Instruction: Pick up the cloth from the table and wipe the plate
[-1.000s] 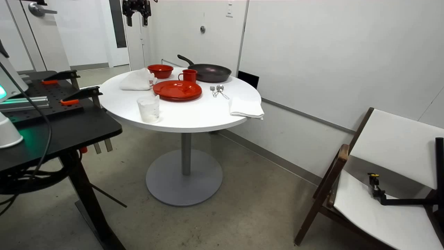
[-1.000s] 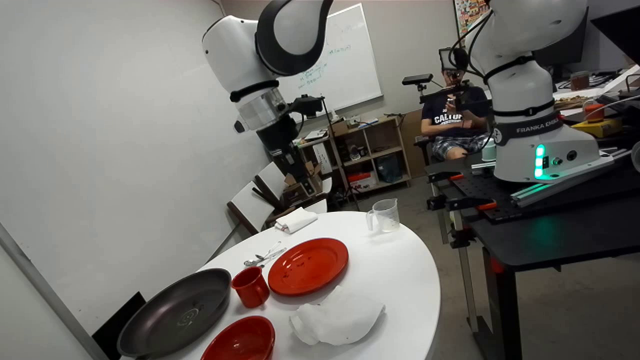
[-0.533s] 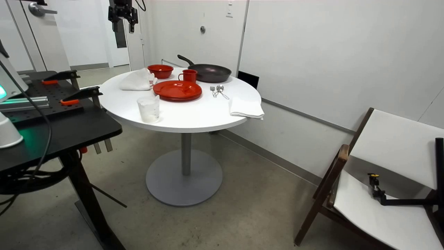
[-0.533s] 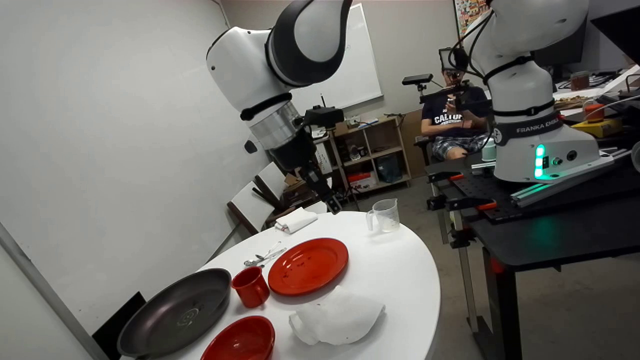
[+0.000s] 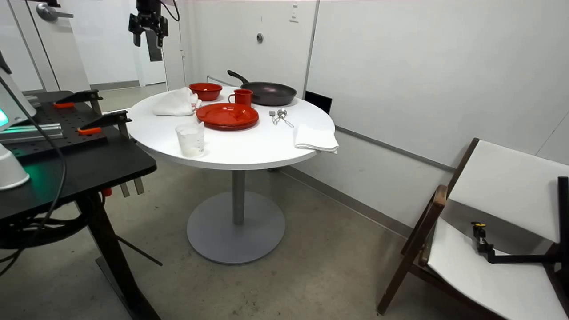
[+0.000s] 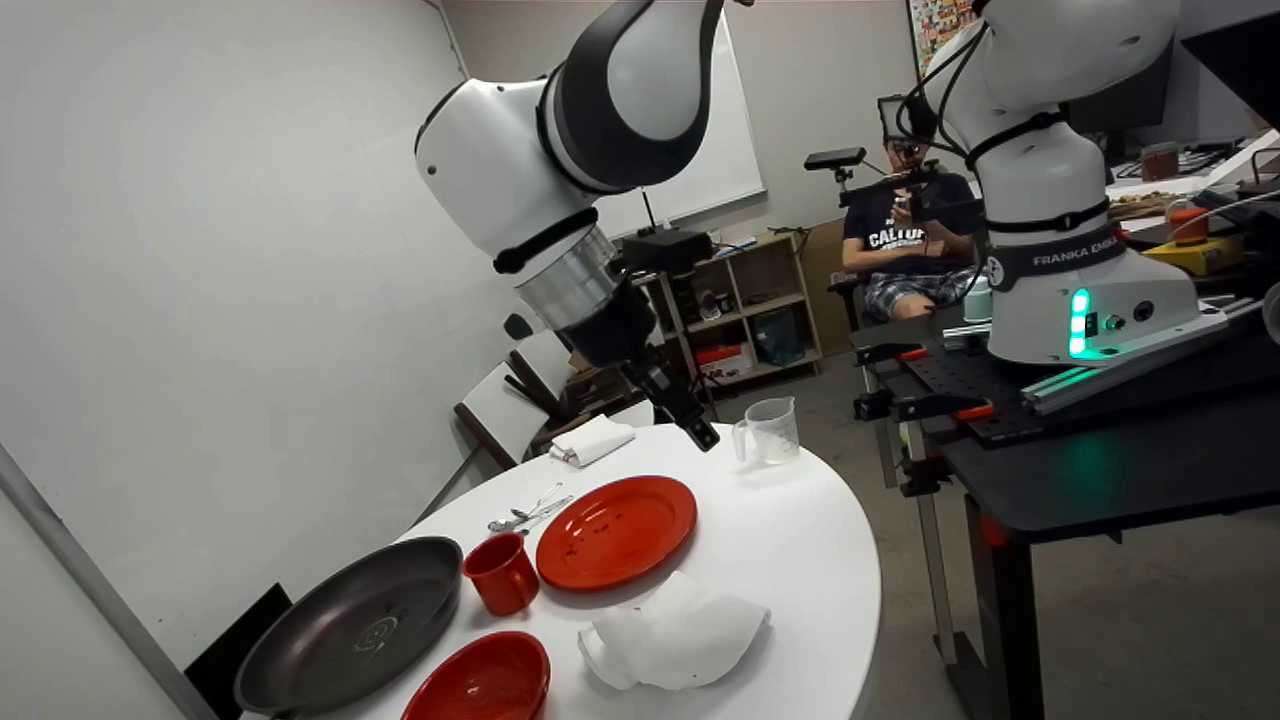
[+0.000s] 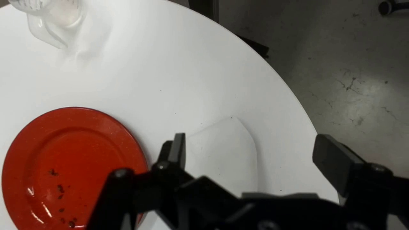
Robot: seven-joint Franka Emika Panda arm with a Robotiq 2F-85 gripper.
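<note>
Wrist view: the hand (image 7: 250,139) is above the tabletop (image 7: 198,64), jaws spread wide and gripping nothing. The white cloth (image 7: 223,156) lies on the tabletop, visible between the jaws. The red plate (image 7: 86,153), bearing dark specks (image 7: 60,188), is beside the cloth.

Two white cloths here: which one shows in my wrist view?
The bunched cloth beside the red plate, framed by the open gripper. The flat folded cloth, overhanging the rim of the table in an exterior view, is outside the wrist view.
</note>
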